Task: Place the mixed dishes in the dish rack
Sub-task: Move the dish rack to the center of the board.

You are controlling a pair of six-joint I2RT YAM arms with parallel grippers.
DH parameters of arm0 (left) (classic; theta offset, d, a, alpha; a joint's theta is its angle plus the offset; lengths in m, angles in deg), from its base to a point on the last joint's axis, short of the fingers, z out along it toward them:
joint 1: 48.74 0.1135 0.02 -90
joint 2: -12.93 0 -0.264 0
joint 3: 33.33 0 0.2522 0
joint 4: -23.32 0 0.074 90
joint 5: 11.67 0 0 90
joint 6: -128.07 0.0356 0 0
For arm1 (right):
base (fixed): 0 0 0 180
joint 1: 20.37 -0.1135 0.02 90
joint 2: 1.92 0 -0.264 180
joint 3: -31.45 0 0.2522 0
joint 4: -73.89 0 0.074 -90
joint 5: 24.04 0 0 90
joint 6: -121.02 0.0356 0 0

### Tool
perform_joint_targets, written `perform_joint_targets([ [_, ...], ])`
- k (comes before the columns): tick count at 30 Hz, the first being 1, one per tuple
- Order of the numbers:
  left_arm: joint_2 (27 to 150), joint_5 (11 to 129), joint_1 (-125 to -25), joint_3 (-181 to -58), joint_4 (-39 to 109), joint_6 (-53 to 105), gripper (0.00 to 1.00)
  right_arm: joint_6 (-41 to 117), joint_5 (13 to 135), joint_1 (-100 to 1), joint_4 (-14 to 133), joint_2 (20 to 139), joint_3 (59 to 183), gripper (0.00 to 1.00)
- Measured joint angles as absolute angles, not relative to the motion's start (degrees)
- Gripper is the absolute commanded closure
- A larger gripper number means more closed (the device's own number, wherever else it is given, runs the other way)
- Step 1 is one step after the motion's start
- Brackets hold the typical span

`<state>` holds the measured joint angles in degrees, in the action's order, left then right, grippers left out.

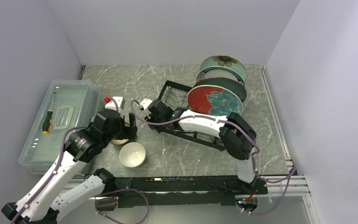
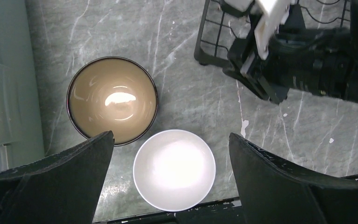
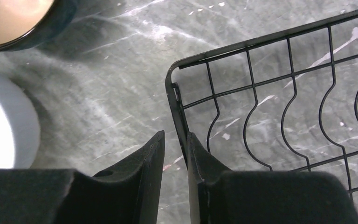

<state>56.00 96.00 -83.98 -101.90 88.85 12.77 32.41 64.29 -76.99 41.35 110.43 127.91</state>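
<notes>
Right gripper (image 3: 175, 136) pinches the dish rack (image 1: 176, 95) at its left rim; if I tug, its standing plates (image 1: 209, 100) could topple.

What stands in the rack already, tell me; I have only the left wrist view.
Observer: Several plates stand on edge in the dish rack, the red plate nearest, the mint-green plate at the back.
Operator: Report the fingers at the rack's corner.
Observer: The right gripper straddles the corner wire, fingers close together; whether they pinch it is unclear.
Operator: Name what lies furthest left.
Observer: A clear plastic box holding a screwdriver.
</notes>
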Motion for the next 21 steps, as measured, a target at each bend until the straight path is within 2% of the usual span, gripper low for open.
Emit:
perform_joint_targets([
  [21, 54.4, 97.7, -84.0, -101.9, 89.3, 11.9, 0.01, 43.2, 53.6, -92.0, 45.4, 96.8, 109.7, 0.74],
])
